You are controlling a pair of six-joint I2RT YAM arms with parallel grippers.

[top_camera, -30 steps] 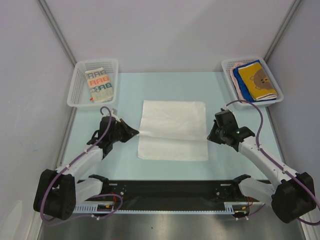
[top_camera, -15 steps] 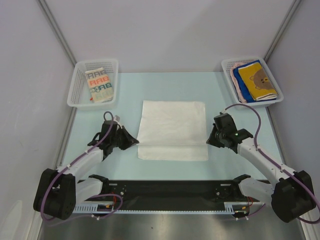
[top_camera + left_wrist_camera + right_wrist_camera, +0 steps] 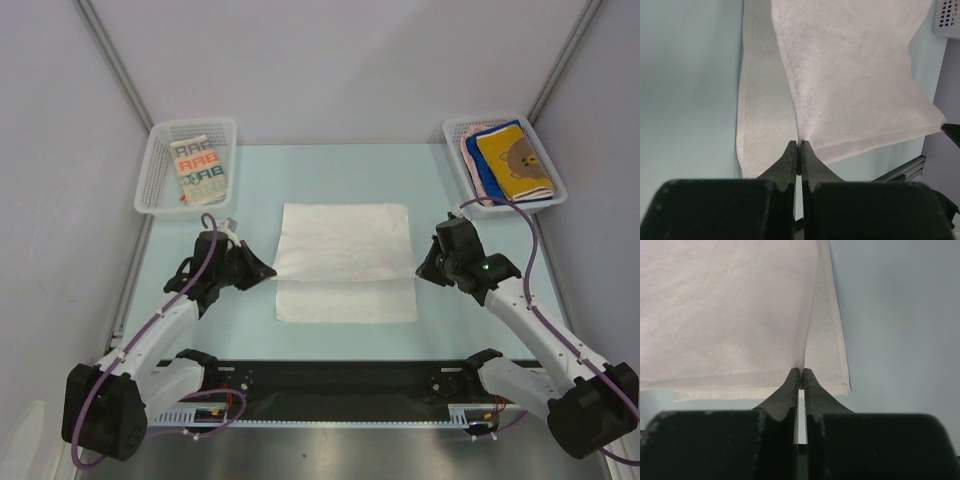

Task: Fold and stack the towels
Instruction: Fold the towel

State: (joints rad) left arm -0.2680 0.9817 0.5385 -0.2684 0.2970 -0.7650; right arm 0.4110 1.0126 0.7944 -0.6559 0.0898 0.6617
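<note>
A plain white towel [image 3: 345, 245] lies in the middle of the table, its upper layer folded over a lower layer that sticks out at the near side. My left gripper [image 3: 268, 272] is shut on the upper layer's left edge; in the left wrist view the cloth [image 3: 850, 75] fans out from the shut tips [image 3: 798, 143]. My right gripper [image 3: 420, 272] is shut on the right edge, and its wrist view shows the towel [image 3: 730, 315] pinched at the tips [image 3: 800, 371]. The cream lettered towel [image 3: 198, 168] and the yellow bear towel [image 3: 515, 158] lie folded in baskets.
A white mesh basket [image 3: 148, 170] stands at the far left and holds the lettered towel. A second basket [image 3: 453, 150] at the far right holds the bear towel on top of blue and pinkish ones. Grey walls close in the table on three sides.
Both grippers, shut on the towel's side edges throughout, rose a little. The baskets have not moved.
</note>
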